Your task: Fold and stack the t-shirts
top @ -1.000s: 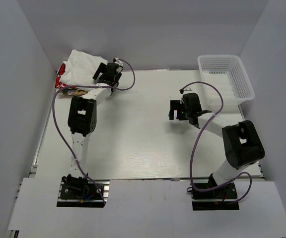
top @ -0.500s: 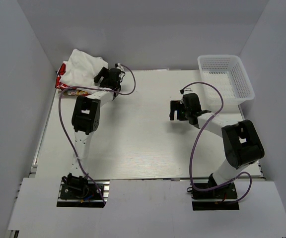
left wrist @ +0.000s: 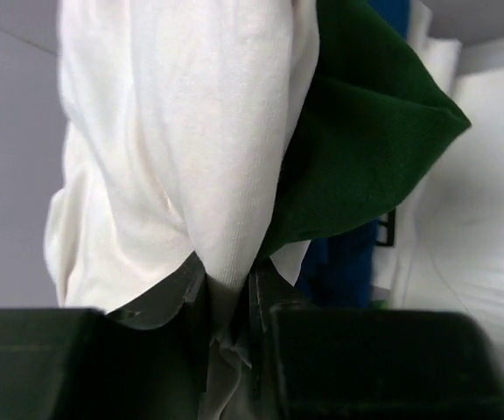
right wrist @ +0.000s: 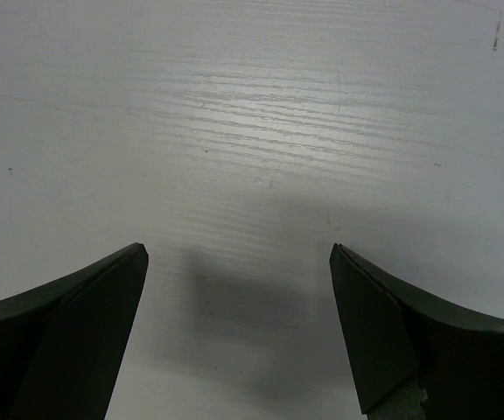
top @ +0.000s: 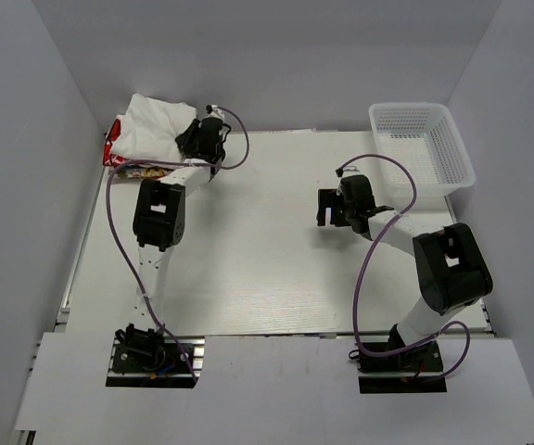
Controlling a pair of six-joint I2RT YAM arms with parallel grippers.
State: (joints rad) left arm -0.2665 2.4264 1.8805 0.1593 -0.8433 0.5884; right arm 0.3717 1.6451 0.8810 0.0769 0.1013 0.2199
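Note:
A crumpled white t-shirt [top: 151, 122] lies on a pile of folded tees [top: 117, 156] with red print showing, at the table's far left corner. My left gripper [top: 193, 137] is at the pile's right edge. In the left wrist view it [left wrist: 230, 289] is shut on a fold of the white fabric [left wrist: 191, 131], beside the shirt's dark green sleeve [left wrist: 357, 149]. My right gripper [top: 325, 206] hovers over the bare table right of centre. The right wrist view shows it [right wrist: 239, 254] open with nothing between its fingers.
A white mesh basket [top: 406, 108] stands at the far right corner. Blue cloth [left wrist: 339, 262] shows under the green sleeve. Grey walls close in the table on three sides, right behind the pile.
My left gripper pushed a little further into the shirt pile and closed its jaws on the white fabric. The right arm has stayed still.

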